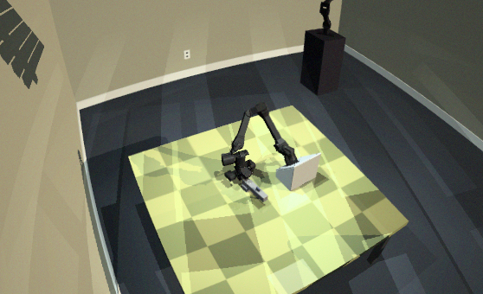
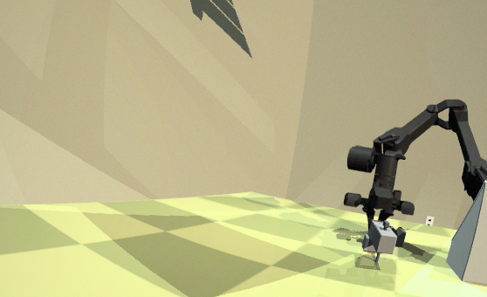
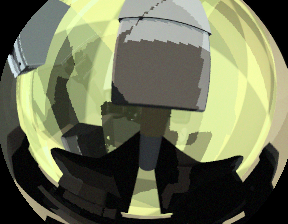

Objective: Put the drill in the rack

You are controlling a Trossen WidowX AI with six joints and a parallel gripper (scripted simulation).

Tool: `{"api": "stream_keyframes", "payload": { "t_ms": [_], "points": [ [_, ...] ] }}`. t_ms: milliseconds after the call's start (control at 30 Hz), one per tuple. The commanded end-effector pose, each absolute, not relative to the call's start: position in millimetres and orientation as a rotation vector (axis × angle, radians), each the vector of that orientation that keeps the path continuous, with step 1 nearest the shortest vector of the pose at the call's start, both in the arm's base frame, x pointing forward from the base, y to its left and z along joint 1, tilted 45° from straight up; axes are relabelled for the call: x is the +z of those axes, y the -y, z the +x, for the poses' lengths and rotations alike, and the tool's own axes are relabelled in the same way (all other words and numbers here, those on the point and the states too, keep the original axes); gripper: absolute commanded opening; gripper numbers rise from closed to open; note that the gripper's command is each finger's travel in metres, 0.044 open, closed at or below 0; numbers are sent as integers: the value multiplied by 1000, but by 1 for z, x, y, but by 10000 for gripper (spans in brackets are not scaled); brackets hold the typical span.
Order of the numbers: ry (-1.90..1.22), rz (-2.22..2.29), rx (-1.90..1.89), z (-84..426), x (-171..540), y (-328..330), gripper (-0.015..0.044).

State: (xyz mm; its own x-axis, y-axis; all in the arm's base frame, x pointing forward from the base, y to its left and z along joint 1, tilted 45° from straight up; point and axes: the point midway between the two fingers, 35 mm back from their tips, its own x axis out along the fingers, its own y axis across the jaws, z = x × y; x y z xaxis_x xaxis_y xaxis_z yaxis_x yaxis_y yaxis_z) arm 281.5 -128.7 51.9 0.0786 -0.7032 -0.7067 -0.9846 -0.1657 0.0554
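Note:
A pale grey elongated holder [image 1: 255, 190] [image 2: 383, 241] [image 3: 161, 75] stands on a thin post above the table. A small dark knob [image 1: 258, 188] [image 2: 386, 224], apparently the key, sits on its top. The drill [image 3: 150, 151] shows as a short round rod at the holder's near end in the wrist view, its upper part brownish. My gripper [image 3: 148, 135] is shut on this rod, one dark fingertip on each side, close to the holder's end face. In the top and exterior views the holder hides much of the contact. I cannot tell which part is the rack.
A small dark block [image 2: 400, 236] [image 3: 85, 141] is beside the holder. A large pale slanted panel [image 1: 305, 171] [image 2: 486, 236] [image 3: 39, 35] stands by the arm's base. The checkered table [image 1: 222, 242] lies under everything. A dark pedestal [image 1: 322, 65] stands on the floor behind.

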Motion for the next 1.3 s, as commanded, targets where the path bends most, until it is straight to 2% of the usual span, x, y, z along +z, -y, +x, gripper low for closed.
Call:
{"api": "stream_keyframes", "payload": {
  "t_ms": [0, 567, 1100, 1133, 1267],
  "points": [
    [-1661, -1927, 846, 285, 58, 133, 0],
    [-1661, -1928, 844, 290, 78, 150, 0],
    [-1662, -1927, 845, 286, 69, 146, 420],
    [-1661, -1928, 845, 286, 68, 146, 440],
    [-1661, -1928, 845, 287, 67, 145, 440]
  ]
}}
